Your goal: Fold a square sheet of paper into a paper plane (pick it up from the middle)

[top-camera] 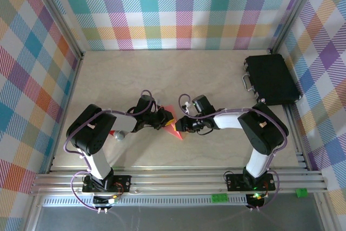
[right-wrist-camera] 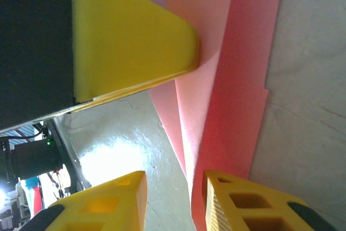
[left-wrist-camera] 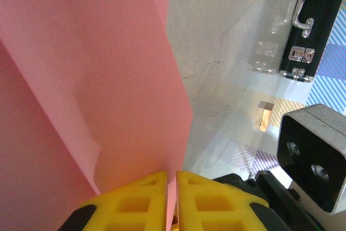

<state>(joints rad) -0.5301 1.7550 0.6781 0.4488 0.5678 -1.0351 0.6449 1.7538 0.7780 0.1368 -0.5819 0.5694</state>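
Lying near the middle of the pale surface (top-camera: pixel 162 68), the pink paper (left-wrist-camera: pixel 108 79) is creased lengthwise into long overlapping layers, with sharp fold lines running along it. The left fingers (left-wrist-camera: pixel 135 204) are clenched on one edge, the sheet pinched in the thin slit between the 2 yellow tips. The right fingers (right-wrist-camera: pixel 243 204) face it from the opposite side and stand parted, a clear gap between them, with a folded edge running into that gap; they are not squeezing it. From above, the 2 arms meet almost tip to tip over the paper. A black case (top-camera: pixel 272 79) sits well apart at the far right, its handle turned toward the middle.
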